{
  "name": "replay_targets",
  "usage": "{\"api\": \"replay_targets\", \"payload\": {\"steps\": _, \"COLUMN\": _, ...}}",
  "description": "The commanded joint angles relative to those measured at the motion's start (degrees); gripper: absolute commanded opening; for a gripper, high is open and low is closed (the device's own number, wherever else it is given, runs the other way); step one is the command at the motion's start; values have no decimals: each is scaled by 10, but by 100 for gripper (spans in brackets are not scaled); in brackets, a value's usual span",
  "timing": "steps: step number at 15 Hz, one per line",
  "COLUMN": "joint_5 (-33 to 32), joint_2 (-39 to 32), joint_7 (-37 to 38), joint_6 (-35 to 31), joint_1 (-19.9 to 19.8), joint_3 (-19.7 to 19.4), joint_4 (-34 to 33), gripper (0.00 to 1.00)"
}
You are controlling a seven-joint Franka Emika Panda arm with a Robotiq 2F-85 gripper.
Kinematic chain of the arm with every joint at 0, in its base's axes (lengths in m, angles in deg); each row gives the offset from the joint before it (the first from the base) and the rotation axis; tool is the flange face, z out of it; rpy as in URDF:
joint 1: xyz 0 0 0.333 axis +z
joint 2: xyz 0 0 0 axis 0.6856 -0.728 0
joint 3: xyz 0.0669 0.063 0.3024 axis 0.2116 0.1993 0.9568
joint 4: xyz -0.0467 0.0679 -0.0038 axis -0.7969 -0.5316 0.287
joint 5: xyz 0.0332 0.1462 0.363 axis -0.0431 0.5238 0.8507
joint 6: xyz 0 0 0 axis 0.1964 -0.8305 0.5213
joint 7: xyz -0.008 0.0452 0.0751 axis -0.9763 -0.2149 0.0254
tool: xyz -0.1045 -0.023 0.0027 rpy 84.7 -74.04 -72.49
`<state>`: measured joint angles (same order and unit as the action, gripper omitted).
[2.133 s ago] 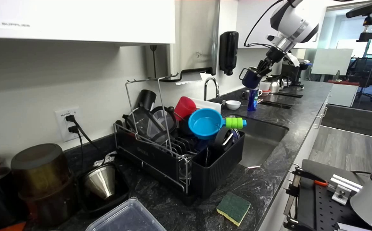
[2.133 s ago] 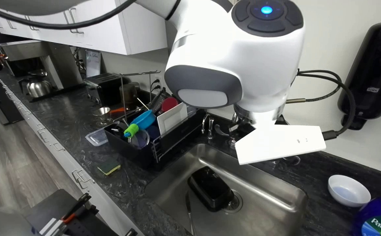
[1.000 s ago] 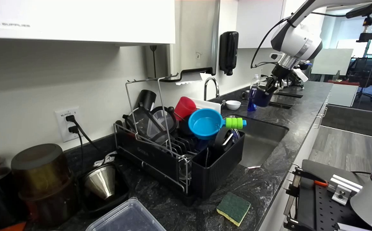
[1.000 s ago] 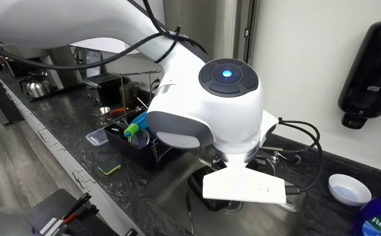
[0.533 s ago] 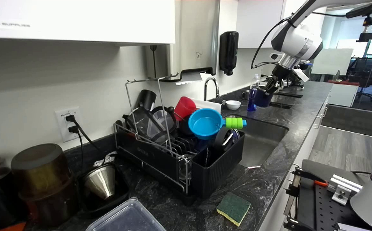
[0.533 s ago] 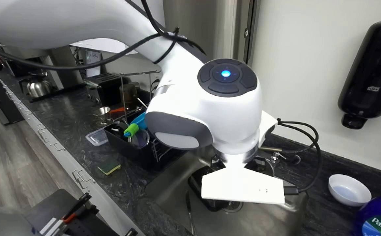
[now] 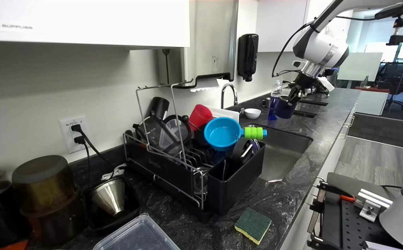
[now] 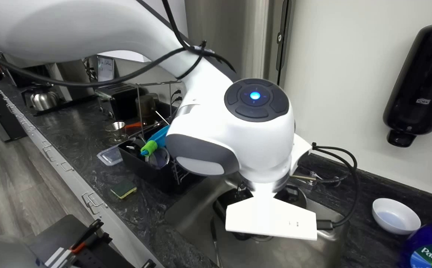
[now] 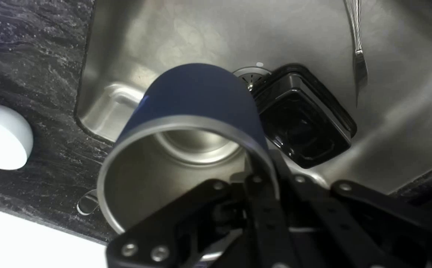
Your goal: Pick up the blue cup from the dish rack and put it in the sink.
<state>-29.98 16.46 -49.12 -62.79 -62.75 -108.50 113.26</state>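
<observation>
The dark blue cup [image 7: 285, 108] hangs from my gripper [image 7: 294, 94] in an exterior view. In the wrist view, the cup [image 9: 201, 89] shows its steel rim and inside, and its mouth faces the camera. My gripper [image 9: 269, 160] is shut on the cup's wall, one finger inside and one outside. The cup is held above the steel sink [image 9: 186, 41]; the sink also shows in both exterior views [image 7: 281, 149] [image 8: 275, 253]. In an exterior view the arm and white wrist-camera mount mostly hide the gripper and cup. The black dish rack [image 7: 170, 173] stands beside the sink.
A black container [image 9: 301, 119] and a knife [image 9: 358, 52] lie in the sink. A white bowl [image 8: 396, 216] and a blue soap bottle [image 8: 429, 245] stand beside it. The faucet [image 7: 229, 92] rises behind. A blue pan [image 7: 224, 133] with green handle sits in the rack.
Over two seconds the arm has come down over the sink with the cup still held, and the cup hangs lower. In the last half second it has sunk only slightly more.
</observation>
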Motion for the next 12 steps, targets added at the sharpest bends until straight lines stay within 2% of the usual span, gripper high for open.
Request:
{"api": "replay_targets", "payload": {"steps": 1, "joint_5": 58, "joint_2": -41, "joint_7": -25, "joint_6": -58, "joint_1": 6, "joint_3": 7, "joint_4": 6, "gripper": 2}}
{"api": "replay_targets", "payload": {"steps": 8, "joint_5": 216, "joint_2": -144, "joint_7": -91, "joint_6": -163, "joint_1": 3, "joint_3": 52, "joint_4": -18, "gripper": 2}}
{"api": "replay_targets", "payload": {"steps": 12, "joint_5": 246, "joint_2": -217, "joint_7": -91, "joint_6": -219, "joint_1": 5, "joint_3": 75, "joint_4": -45, "gripper": 2}}
